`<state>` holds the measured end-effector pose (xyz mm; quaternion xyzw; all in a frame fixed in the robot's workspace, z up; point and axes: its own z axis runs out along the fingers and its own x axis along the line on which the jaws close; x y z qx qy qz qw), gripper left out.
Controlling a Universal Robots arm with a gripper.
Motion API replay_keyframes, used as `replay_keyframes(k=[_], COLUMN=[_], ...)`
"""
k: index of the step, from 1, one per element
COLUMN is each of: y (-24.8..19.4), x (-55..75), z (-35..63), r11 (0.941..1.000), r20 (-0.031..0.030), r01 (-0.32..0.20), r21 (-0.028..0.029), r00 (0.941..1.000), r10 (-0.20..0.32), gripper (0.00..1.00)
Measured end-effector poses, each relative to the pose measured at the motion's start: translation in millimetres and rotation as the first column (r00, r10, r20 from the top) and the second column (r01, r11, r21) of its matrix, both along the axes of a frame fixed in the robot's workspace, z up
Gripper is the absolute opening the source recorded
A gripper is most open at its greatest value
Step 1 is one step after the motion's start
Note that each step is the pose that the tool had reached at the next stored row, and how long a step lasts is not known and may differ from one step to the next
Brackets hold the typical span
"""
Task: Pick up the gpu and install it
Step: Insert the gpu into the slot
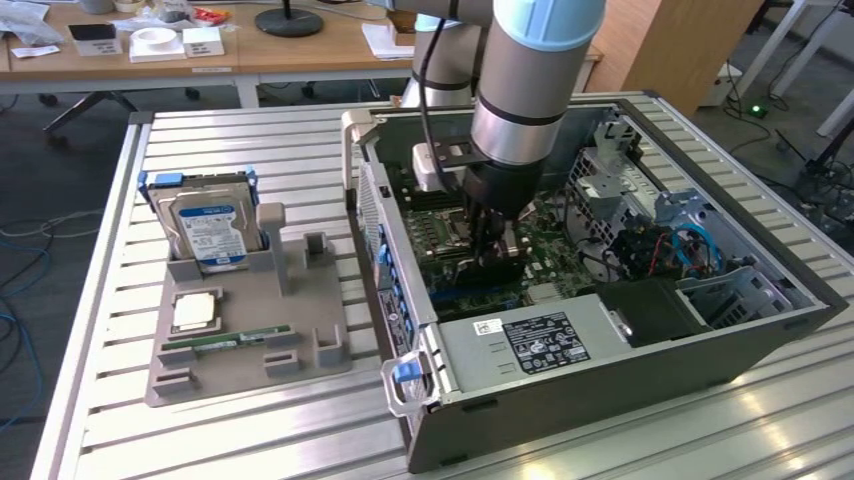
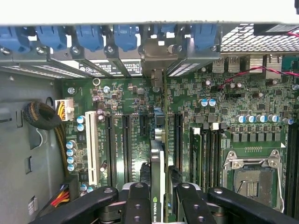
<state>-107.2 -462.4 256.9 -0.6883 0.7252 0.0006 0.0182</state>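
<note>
The gripper [image 2: 161, 191] is clamped on the gpu [image 2: 157, 163], which stands on edge over the motherboard [image 2: 233, 93] slots inside the open computer case [image 1: 747, 330], its bracket at the case's rear wall.

On the table [image 1: 240, 430], a tray [image 1: 247, 375] lies at the exterior view's left and an open case [image 1: 587, 385] at its right. On the tray, the hard drive [image 1: 211, 230] stands upright at the far end; a chip [image 1: 196, 312] and a RAM stick [image 1: 227, 342] lie nearer. Inside the case, the gripper [image 2: 161, 189] hangs over the motherboard [image 2: 233, 93], the gpu [image 2: 158, 163] on edge between its fingers [image 2: 138, 198], among the slots. The memory slots [image 2: 205, 154] lie between the gpu and the CPU socket [image 2: 252, 179].
</note>
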Motion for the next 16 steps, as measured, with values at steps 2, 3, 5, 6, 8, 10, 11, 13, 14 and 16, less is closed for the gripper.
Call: replay_keyframes(k=[2, 3, 5, 6, 8, 10, 11, 13, 14, 16], y=[0.3, 0.4, 0.4, 0.4, 0.4, 0.4, 0.4, 0.4, 0.4, 0.4], x=[-0.6, -0.6, -0.6, -0.7, -0.7, -0.7, -0.7, -0.7, -0.7, -0.7], z=[-0.1, -0.1, 0.0, 0.0, 0.0, 0.0, 0.0, 0.0, 0.0, 0.0], r11=[1.0000, 1.0000, 1.0000, 1.0000, 1.0000, 1.0000, 1.0000, 1.0000, 1.0000, 1.0000], r20=[-0.0001, -0.0001, 0.0000, 0.0000, 0.0000, -0.0001, 0.0000, -0.0001, 0.0000, 0.0000], r01=[0.000, 0.000, 0.001, 0.001, 0.001, 0.001, 0.001, 0.001, 0.001, 0.001], r21=[0.0002, 0.0003, 0.0001, 0.0001, 0.0000, 0.0001, 0.0001, 0.0000, 0.0000, 0.0001], r00=[1.0000, 1.0000, 1.0000, 1.0000, 1.0000, 1.0000, 1.0000, 1.0000, 1.0000, 1.0000], r10=[0.000, 0.000, -0.001, -0.001, -0.001, -0.001, -0.001, -0.001, -0.001, -0.001], gripper=[0.26, 0.26, 0.26, 0.26, 0.26, 0.26, 0.26, 0.26, 0.26, 0.26])
